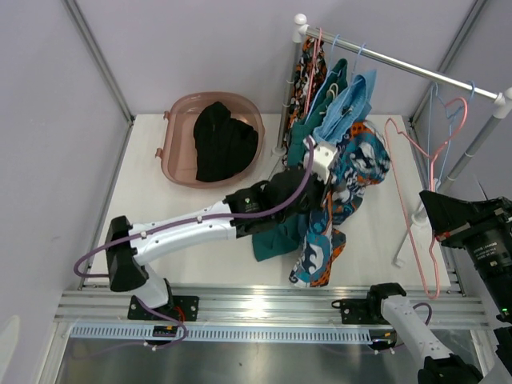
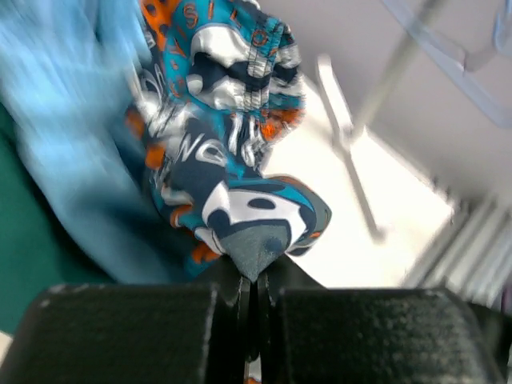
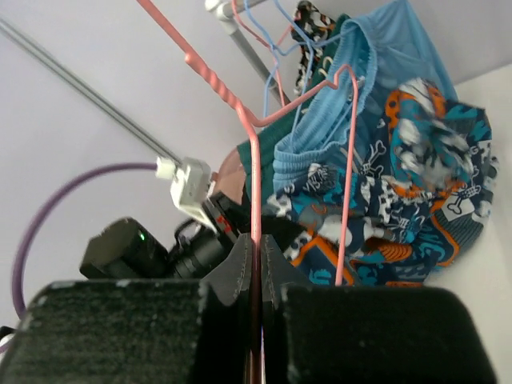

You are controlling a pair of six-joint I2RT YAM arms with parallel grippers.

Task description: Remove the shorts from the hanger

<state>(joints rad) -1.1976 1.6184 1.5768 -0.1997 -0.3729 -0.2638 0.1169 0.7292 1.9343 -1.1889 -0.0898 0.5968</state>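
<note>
Left pincer (image 2: pixel 254 276) grips the patterned shorts (image 2: pixel 232 160), bunched beside the light blue pair (image 1: pixel 352 108) below the rail (image 1: pixel 408 66). Right pincer (image 3: pixel 254 240) clamps the pink hanger (image 3: pixel 253 176). Risk: snagged fabric may drag the light blue pair down.

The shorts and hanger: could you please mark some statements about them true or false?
The left gripper is shut on the orange, blue and grey patterned fabric shorts. True.
The right gripper is open and empty. False: it is shut on the pink wire hanger.
The plain black fabric shorts lie in the pink plastic tub. True.
The light blue fabric shorts lie in that tub too. False: they hang at the metal rail.
</note>
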